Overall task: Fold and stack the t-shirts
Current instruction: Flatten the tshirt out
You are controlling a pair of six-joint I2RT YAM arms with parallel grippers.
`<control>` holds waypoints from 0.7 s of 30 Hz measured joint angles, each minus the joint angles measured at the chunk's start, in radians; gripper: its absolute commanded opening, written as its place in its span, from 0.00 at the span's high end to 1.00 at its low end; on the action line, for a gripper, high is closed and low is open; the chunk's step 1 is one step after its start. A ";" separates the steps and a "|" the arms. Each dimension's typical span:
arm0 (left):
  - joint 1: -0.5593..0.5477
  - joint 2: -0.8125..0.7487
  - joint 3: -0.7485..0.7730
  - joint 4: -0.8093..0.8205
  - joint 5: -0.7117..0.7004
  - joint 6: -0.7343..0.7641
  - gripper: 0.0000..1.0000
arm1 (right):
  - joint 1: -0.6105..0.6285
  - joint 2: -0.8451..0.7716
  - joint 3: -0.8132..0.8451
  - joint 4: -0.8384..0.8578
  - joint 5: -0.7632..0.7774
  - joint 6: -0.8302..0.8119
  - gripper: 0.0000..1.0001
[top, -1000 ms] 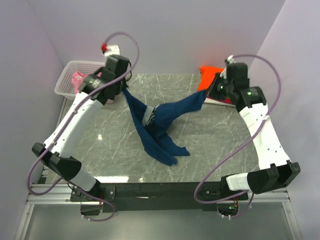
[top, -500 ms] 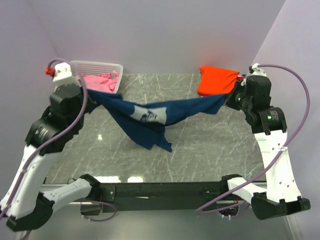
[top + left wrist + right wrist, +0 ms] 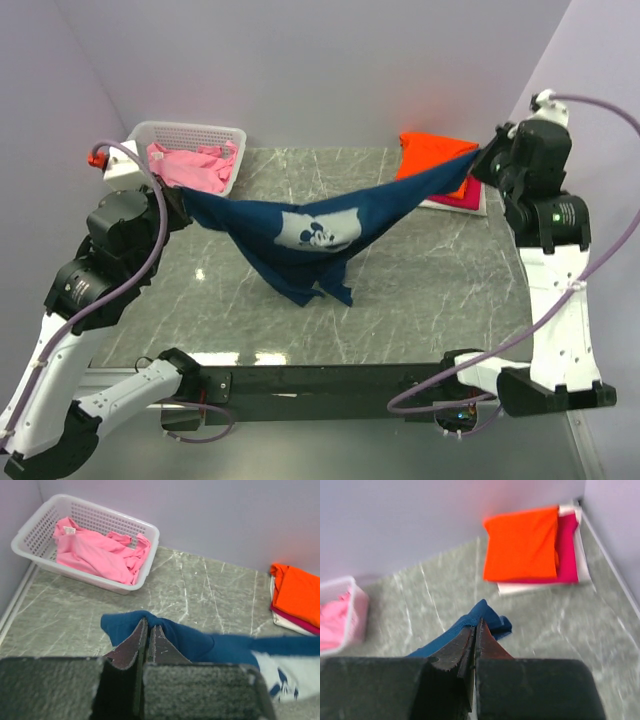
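A navy t-shirt (image 3: 310, 225) with a white mouse print hangs stretched between both arms above the table, its lower part drooping to the marble. My left gripper (image 3: 182, 200) is shut on its left corner (image 3: 125, 625). My right gripper (image 3: 482, 157) is shut on its right corner (image 3: 482, 612). A pink t-shirt (image 3: 195, 165) lies crumpled in the white basket (image 3: 232, 135). Folded orange (image 3: 432, 152), magenta (image 3: 462, 192) and white (image 3: 478, 205) t-shirts are stacked at the back right, also in the right wrist view with the orange t-shirt (image 3: 522, 542) on top.
The white lattice basket (image 3: 30, 535) stands at the back left corner. Lavender walls close in the table at the back and on both sides. The grey marble tabletop (image 3: 420, 290) spreads under the hanging shirt.
Both arms have swung outward and lifted, pulling the navy shirt from a bunched strip into a taut spread; its mouse print now faces up.
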 measured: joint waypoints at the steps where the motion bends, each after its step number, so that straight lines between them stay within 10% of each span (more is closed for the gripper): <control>1: 0.000 -0.004 -0.007 0.002 0.007 -0.001 1.00 | -0.001 0.024 0.028 0.018 0.000 -0.002 1.00; 7: 0.000 -0.001 -0.130 0.006 0.058 -0.089 1.00 | -0.005 0.299 0.204 0.108 -0.076 0.008 1.00; 14: 0.000 0.081 -0.380 -0.060 0.135 -0.254 1.00 | 0.040 0.748 0.269 0.084 -0.233 0.005 0.52; 21: 0.000 0.162 -0.488 -0.079 0.175 -0.291 1.00 | 0.291 0.664 -0.180 0.103 -0.334 -0.029 0.44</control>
